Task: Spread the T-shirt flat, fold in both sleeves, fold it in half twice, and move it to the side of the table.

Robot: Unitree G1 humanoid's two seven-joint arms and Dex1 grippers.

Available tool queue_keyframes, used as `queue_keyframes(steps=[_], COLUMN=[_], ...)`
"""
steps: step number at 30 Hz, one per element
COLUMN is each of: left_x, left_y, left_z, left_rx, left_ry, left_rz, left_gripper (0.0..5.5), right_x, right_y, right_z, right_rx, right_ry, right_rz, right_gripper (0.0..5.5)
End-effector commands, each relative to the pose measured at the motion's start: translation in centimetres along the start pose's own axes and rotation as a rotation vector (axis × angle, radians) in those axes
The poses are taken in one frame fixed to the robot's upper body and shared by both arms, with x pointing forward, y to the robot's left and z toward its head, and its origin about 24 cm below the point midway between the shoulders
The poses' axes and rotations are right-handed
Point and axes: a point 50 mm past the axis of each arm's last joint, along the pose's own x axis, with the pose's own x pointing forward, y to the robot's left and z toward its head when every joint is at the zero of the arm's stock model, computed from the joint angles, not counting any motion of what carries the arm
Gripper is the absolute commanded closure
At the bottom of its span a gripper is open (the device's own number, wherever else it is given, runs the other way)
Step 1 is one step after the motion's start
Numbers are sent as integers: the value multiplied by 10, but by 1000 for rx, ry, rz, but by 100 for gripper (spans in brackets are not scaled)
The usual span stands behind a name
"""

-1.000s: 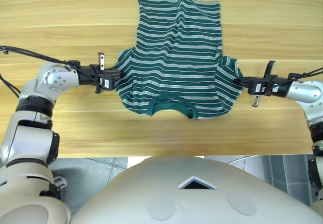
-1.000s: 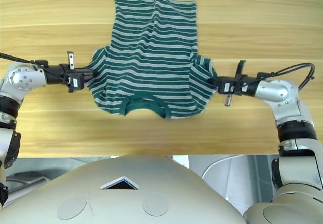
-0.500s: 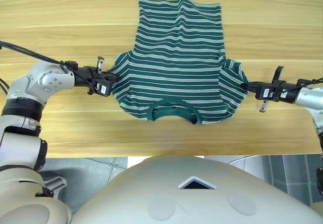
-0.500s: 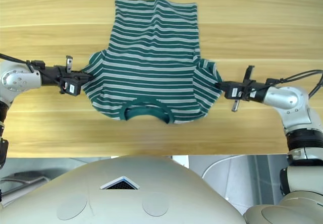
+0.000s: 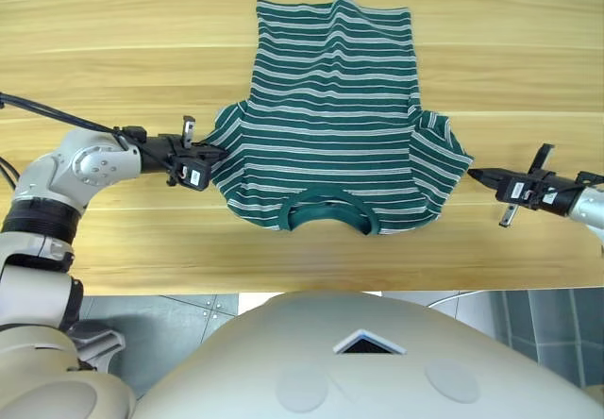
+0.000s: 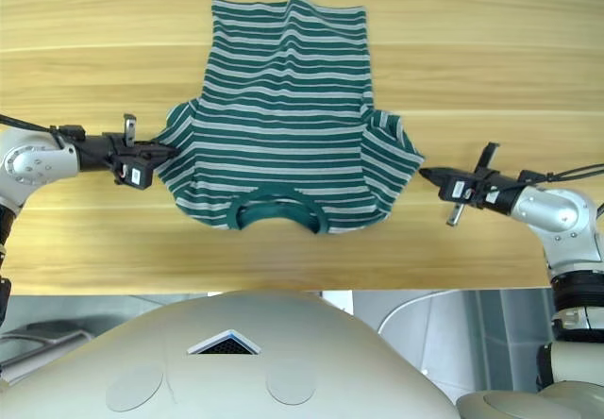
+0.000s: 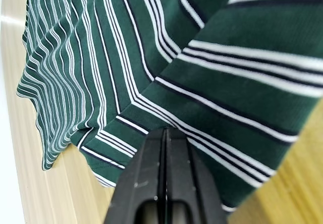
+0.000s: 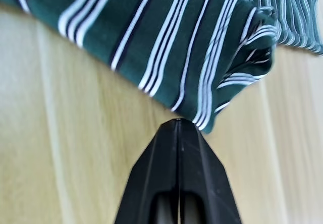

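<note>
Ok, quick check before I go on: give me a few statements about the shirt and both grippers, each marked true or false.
1. The T-shirt lies with its collar toward the robot. True.
2. The right gripper has hold of the right sleeve. False: it is shut on nothing and sits just off the sleeve's edge, over bare table.
3. The left gripper is shut with its tip on the left sleeve. True.
4. Both sleeves are folded in over the body of the shirt. False: each sleeve sticks out to its own side, and no fold has been made.
</note>
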Motion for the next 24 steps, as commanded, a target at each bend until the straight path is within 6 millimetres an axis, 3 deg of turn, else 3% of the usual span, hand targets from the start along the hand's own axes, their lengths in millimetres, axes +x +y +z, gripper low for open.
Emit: queue_keyframes(steps=[1, 3, 6, 9, 12, 18, 24], left_x=[-1, -1, -1, 2, 3, 6, 7], left_y=[-5, -5, -5, -3, -2, -1, 0], left_z=[-2, -2, -2, -1, -1, 0, -1], left_rx=[-14, -13, -12, -8, -5, -3, -2], left_ry=[16, 16, 16, 10, 6, 3, 12], left_rz=[-21, -22, -22, -21, -18, -15, -13], left_gripper=[546, 546, 546, 546, 546, 546, 546], right_x=[-15, -16, 6, 36, 47, 48, 23], right_y=[-33, -43, -43, -32, -21, -4, -1], right_z=[25, 39, 46, 35, 24, 0, -19], right_rx=[-94, -134, -160, -148, -124, -70, -12], right_ry=[-110, -161, -164, -96, -42, 56, 131], right_rz=[-152, -170, -96, 8, 82, 158, 86], right_gripper=[550, 550, 550, 550, 550, 550, 550])
